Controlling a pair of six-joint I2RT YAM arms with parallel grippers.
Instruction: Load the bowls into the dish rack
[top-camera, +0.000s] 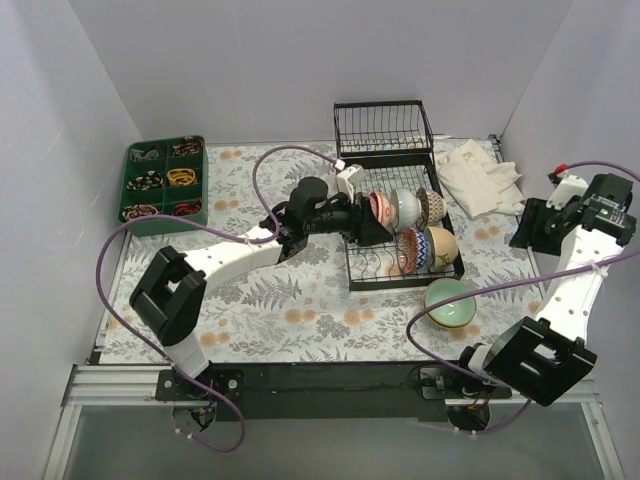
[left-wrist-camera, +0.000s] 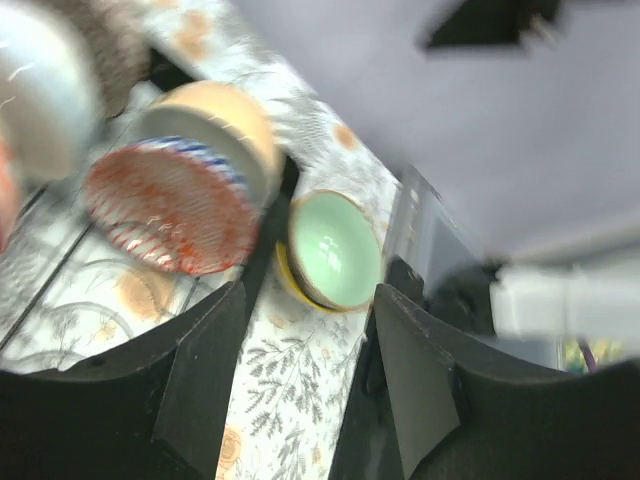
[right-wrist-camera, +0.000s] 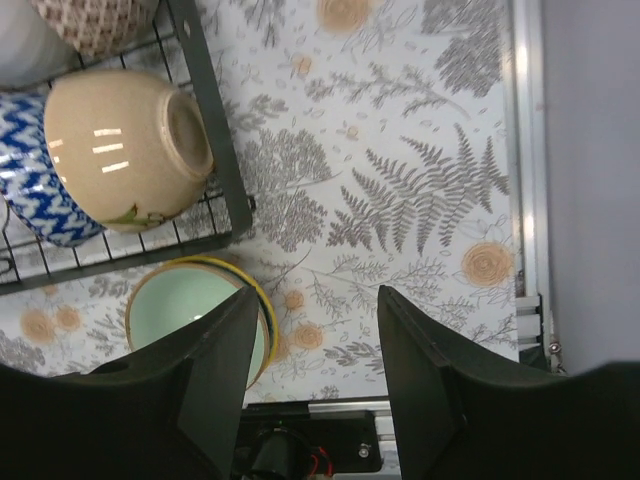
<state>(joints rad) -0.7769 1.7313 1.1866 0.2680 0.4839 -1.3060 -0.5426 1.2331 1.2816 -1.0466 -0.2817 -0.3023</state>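
At the left end of the black wire dish rack, the left gripper stands half open and empty beside a red-orange patterned bowl. Several round glazed bowls stand on edge between the thin prongs. Two nested bowls, the top one pale green, sit upright on the fern-printed worktop, just beside the rack's near right corner. The right gripper, also half open and holding nothing, hangs right of the rack. Glaze is slick, so a square pinch on the rim, then tipping the bowl edgewise into a free slot, looks best.

3 plain grey walls encl. fern-print table.
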